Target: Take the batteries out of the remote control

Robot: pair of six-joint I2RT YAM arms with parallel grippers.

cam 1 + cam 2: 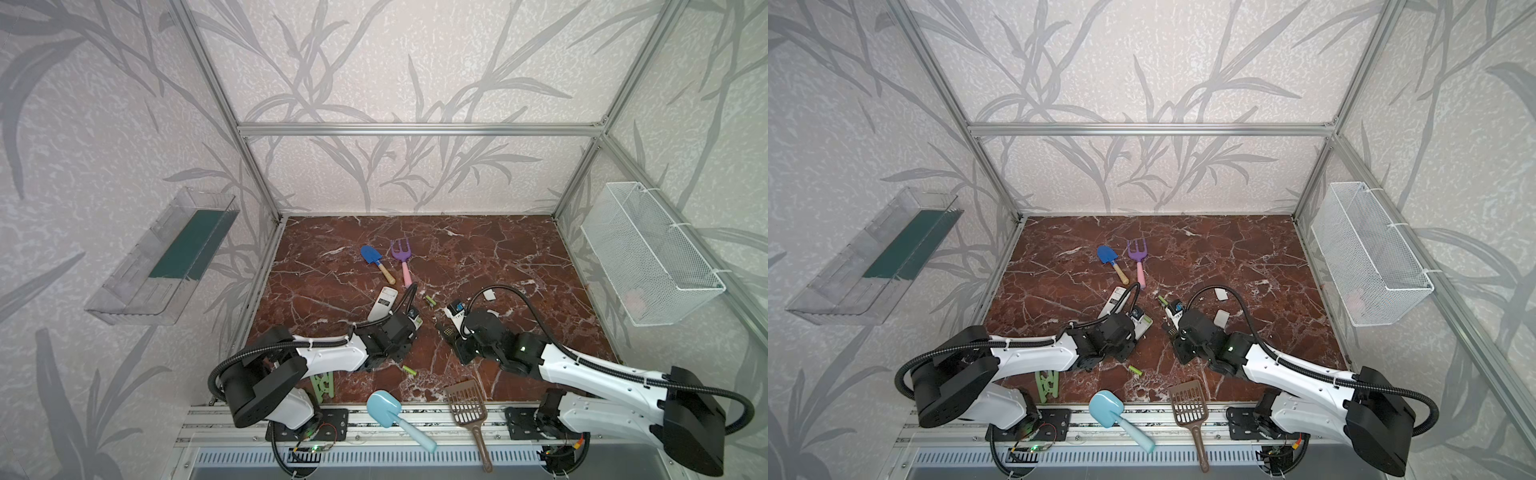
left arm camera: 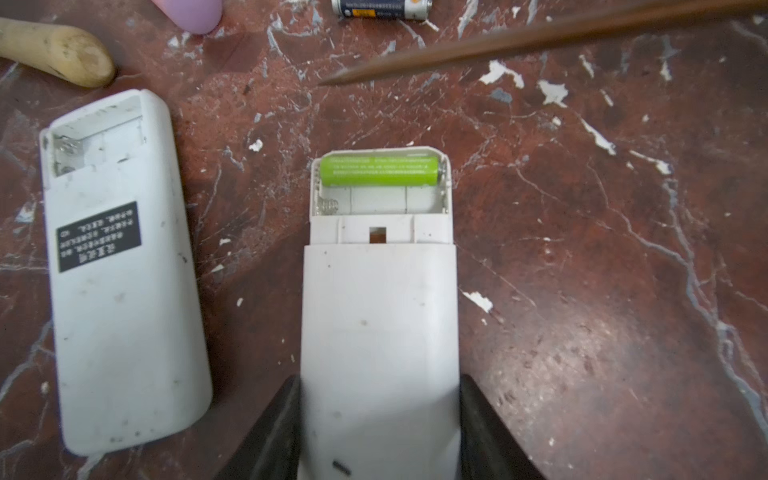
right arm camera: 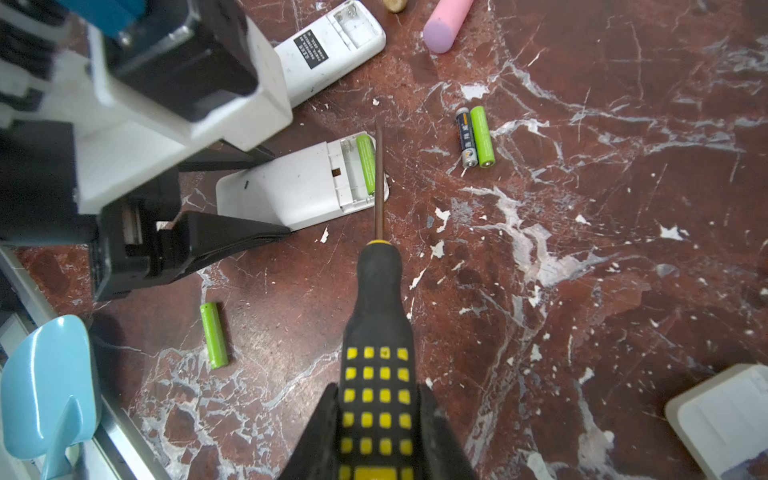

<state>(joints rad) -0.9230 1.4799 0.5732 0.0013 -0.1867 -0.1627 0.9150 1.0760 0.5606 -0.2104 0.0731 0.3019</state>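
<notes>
My left gripper [image 2: 380, 382] is shut on the white remote control [image 2: 380, 332], which lies back-up on the marble. Its battery bay is open. One lime-green battery [image 2: 380, 170] sits in the far slot and the near slot is empty. My right gripper [image 3: 376, 390] is shut on the yellow-black screwdriver [image 3: 376, 332]. The screwdriver's tip [image 2: 322, 82] hovers just past the remote's open end, apart from the cell. Loose batteries lie on the floor: one green battery [image 3: 214, 334] and a green one [image 3: 482, 135] beside a dark one [image 3: 466, 137].
A second white remote [image 2: 124, 291] with an empty bay lies beside the held one. Two white covers [image 1: 489, 295] [image 1: 492, 313] lie near the right arm. A blue shovel [image 1: 370, 255], purple fork [image 1: 401, 251], light-blue scoop [image 1: 384, 409] and brown scoop [image 1: 465, 405] are around.
</notes>
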